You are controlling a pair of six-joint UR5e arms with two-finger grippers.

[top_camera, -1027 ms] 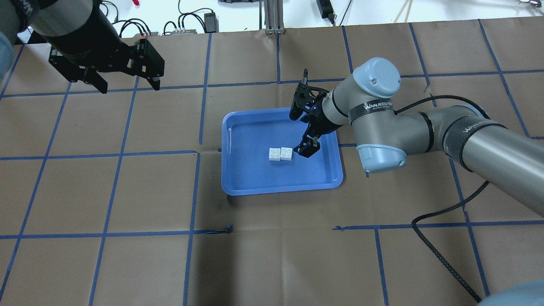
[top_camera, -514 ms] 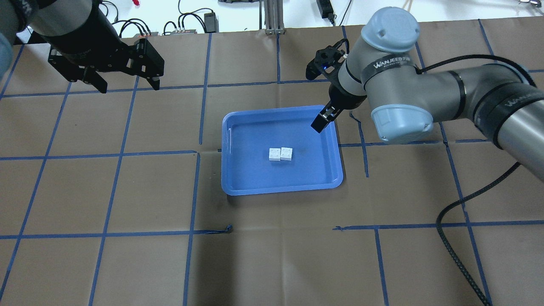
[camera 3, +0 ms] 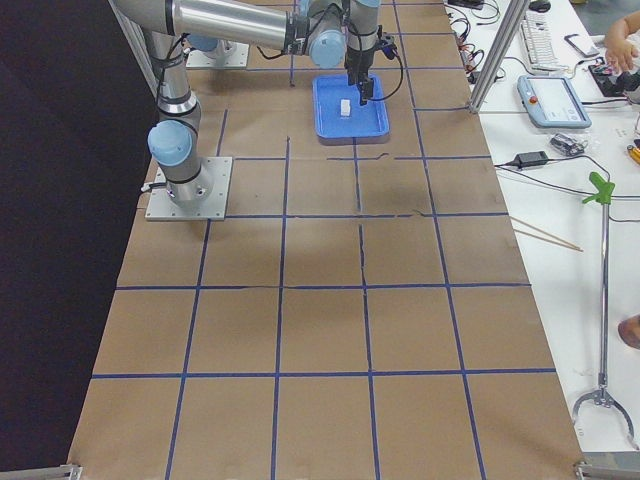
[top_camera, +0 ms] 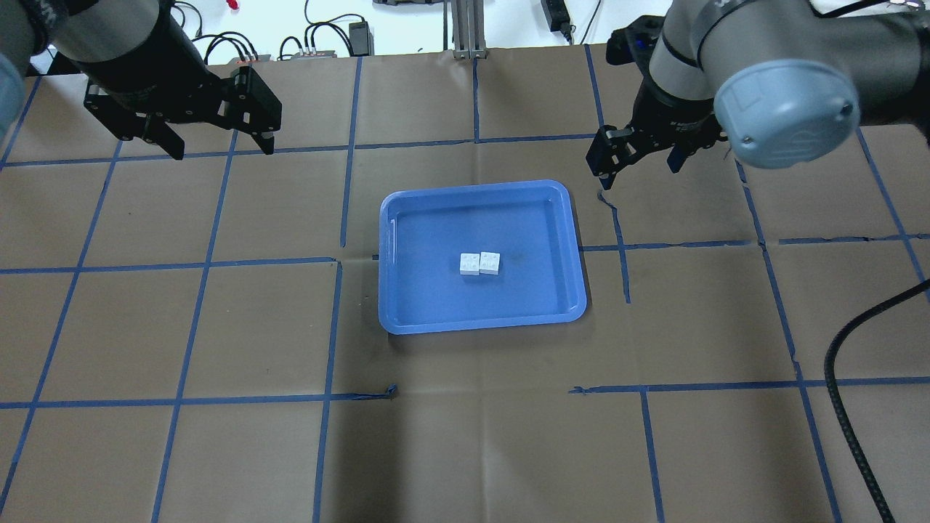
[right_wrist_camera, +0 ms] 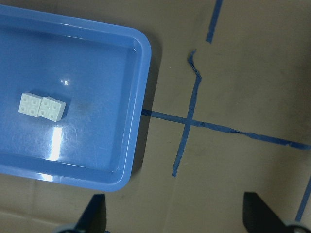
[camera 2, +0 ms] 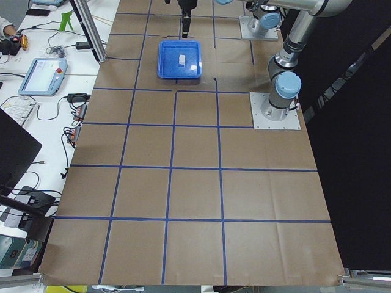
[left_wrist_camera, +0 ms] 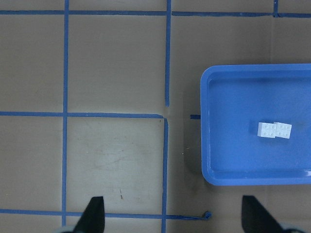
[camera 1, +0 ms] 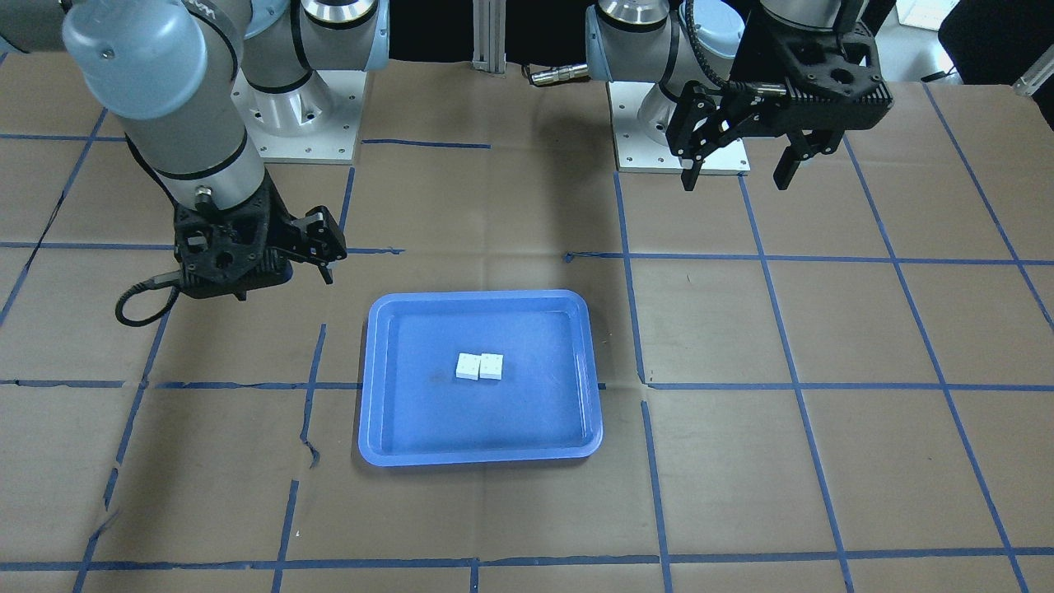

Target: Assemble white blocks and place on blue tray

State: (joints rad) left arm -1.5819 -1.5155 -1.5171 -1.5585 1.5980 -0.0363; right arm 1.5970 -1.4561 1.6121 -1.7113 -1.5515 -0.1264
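White blocks (top_camera: 480, 263) lie studs-up, side by side and touching, mid-floor of the blue tray (top_camera: 436, 232); cannot tell whether they are truly locked together. Right claw (top_camera: 639, 165) hangs empty with fingers apart over the bench (top_camera: 218, 327) just beyond the tray's far right corner, and left claw (top_camera: 221, 149) is likewise spread and empty, well off the tray's far left. Judged: placement looks done, so any retreat should go up and away from the tray, never low across its rim, to avoid nudging the pair.

Table (top_camera: 465, 450), covered in brown paper and ruled into squares by blue tape lines (top_camera: 203, 264). Lying directly on it: the blue tray (top_camera: 482, 325), near the centre; white base plates (camera 1: 634, 144) along the robot's edge.
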